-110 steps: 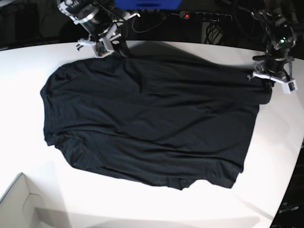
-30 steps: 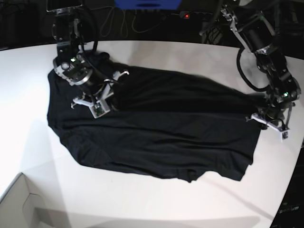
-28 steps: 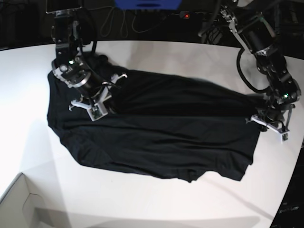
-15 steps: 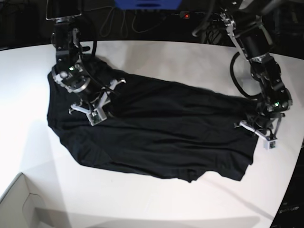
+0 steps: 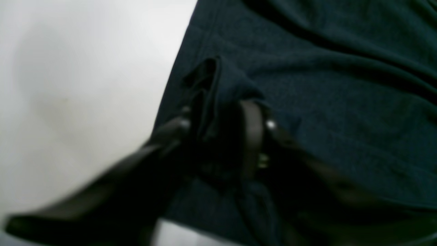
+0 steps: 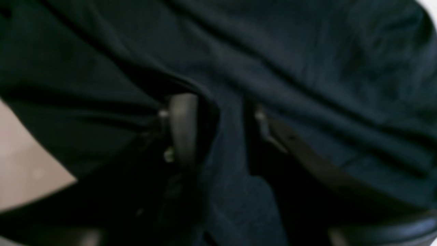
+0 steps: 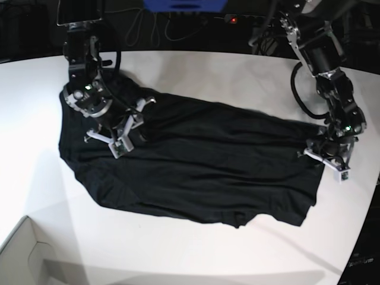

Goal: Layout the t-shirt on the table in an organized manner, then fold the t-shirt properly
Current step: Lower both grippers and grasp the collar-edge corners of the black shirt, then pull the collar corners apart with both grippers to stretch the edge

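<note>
The black t-shirt [image 7: 208,172] lies spread on the white table [image 7: 196,65], its far edge folded toward the front. My right gripper [image 7: 119,141] is low on the shirt's left part. In the right wrist view the right gripper [image 6: 222,119] is open, with a loose ridge of t-shirt [image 6: 307,68] between its fingers. My left gripper [image 7: 326,161] sits at the shirt's right edge. The left wrist view shows the left gripper [image 5: 222,126] open too, astride a raised fold of t-shirt [image 5: 341,102] beside bare table [image 5: 68,85].
A pale box corner [image 7: 24,255] sticks in at the front left. A power strip [image 7: 255,19] and cables lie behind the table's far edge. The table's curved edge runs close by the left gripper on the right.
Since the earliest frame both arms have carried the shirt's far edge forward over its body. In the last half second both grippers' jaws have parted and the cloth has settled lower.
</note>
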Tool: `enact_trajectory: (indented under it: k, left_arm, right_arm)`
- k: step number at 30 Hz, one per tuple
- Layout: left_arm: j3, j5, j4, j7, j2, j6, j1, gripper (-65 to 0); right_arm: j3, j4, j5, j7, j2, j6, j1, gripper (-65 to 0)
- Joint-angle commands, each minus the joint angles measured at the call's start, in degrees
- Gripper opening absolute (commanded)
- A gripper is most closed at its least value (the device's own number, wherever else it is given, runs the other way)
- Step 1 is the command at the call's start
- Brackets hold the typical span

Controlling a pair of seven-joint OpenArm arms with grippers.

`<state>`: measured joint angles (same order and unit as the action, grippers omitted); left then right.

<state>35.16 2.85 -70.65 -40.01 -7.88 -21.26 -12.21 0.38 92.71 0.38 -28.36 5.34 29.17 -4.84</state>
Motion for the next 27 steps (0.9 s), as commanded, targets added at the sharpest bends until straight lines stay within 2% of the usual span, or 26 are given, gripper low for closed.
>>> enact_trajectory:
  k: [1, 4, 9, 12, 16, 23, 25, 27]
  left_arm:
    - [1.2, 0.7, -3.2, 1.6, -1.0, -0.2, -0.9, -36.5]
    - [4.6, 0.8, -8.6, 1.6, -0.4, -0.4, 2.1, -31.5]
    - [5.9, 0.9, -9.5, 2.3, -0.4, -0.6, 6.2, -31.3]
    - [5.9, 1.0, -5.7, 2.7, -0.3, -0.6, 7.4, -31.3]
    - [5.9, 3.3, -1.0, 6.1, -0.3, -0.6, 7.5, -31.3]
    - [5.5, 4.5, 3.1, 7.5, -0.6, -0.6, 7.3, -31.7]
    - [5.5, 4.5, 3.3, 7.5, -0.5, -0.6, 7.3, -33.6]
    - [5.5, 4.6, 3.3, 7.5, -0.5, -0.6, 7.2, -43.7]
  right_arm:
    - [2.1, 2.5, 0.5, 1.7, 0.1, 0.1, -0.3, -36.8]
    - [5.6, 6.6, 0.7, 1.7, -0.6, 0.1, -2.8, -32.4]
    - [9.5, 11.2, 0.7, 1.7, -1.2, 0.1, -7.7, -29.0]
    - [10.4, 12.7, 0.7, 1.8, -1.3, 0.1, -10.9, -25.5]
    - [10.5, 13.8, 0.6, 1.9, -1.2, -0.1, -13.8, -20.6]
    - [14.3, 15.4, 0.5, 1.9, -1.3, -0.1, -19.6, -20.0]
    - [15.0, 15.4, 0.5, 1.9, -1.3, -0.1, -21.7, -20.0]
    - [15.8, 15.4, 0.5, 1.9, -1.3, 0.1, -23.8, -20.0]
